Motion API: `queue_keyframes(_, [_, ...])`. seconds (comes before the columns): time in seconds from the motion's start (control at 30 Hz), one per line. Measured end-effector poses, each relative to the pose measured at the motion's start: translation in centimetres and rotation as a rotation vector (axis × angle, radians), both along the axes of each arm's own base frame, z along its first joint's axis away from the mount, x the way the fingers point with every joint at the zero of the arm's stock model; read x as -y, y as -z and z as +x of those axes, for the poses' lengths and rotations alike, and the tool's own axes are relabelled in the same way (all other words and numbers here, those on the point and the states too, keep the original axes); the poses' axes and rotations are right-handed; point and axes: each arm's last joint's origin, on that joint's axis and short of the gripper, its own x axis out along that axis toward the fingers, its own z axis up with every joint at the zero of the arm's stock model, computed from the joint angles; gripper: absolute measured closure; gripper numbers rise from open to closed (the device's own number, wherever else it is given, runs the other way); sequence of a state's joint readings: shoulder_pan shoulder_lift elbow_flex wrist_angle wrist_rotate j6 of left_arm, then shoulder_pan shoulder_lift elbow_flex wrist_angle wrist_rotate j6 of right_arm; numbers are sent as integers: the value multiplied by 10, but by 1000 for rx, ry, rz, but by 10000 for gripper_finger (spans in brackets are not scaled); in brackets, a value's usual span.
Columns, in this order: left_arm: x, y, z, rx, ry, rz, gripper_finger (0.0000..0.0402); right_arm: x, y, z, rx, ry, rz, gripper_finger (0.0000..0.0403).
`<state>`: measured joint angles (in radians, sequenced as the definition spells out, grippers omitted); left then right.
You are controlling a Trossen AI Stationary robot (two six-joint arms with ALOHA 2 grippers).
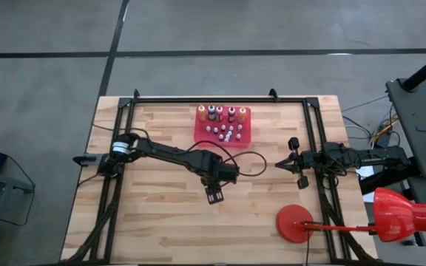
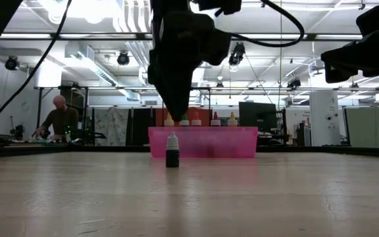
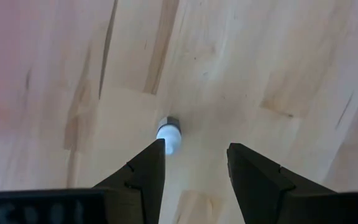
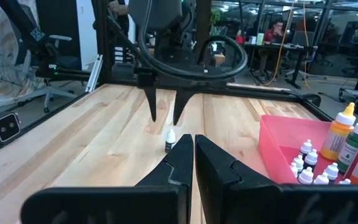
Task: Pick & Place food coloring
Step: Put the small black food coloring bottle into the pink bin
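Meanwhile one tiny dark bottle with a white cap [image 2: 172, 151] stands upright, cap up, alone on the pale wooden table [image 1: 154, 222], the left gripper [image 1: 214, 196] hanging open and empty above it, while its fellows wait in the red tray [image 1: 244, 136] and the right gripper [image 1: 279, 164] idles shut.

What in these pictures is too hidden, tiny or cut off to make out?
- High view: the small bottle standing alone on the table is hidden under the left hand.
- Left wrist view: only that bottle's cap and a bit of its dark body show from above; the rest is hidden.
- Low view: the pink tray's wall hides the small bottles inside; only taller caps show.
- Right wrist view: the tray is cut off by the picture's edge.
- High view: bottle labels are too small to read.
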<state>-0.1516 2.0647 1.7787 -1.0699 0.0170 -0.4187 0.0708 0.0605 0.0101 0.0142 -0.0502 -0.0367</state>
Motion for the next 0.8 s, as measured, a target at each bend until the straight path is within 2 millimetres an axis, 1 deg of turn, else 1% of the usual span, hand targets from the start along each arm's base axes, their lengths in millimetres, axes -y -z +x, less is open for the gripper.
queue_keyframes(0.13, [1, 12, -2, -8, 4, 2, 257, 0, 0, 0, 0, 0, 0, 394])
queue_keyframes(0.27, [0, 20, -3, -6, -7, 27, 257, 0, 0, 0, 0, 0, 0, 394])
queue_keyframes(0.53, [-1, 23, -4, -10, -15, 67, 257, 0, 0, 0, 0, -1, 2, 394])
queue_keyframes(0.8, [-1, 35, -4, 6, -15, 66, 257, 0, 0, 0, -1, 0, 2, 394])
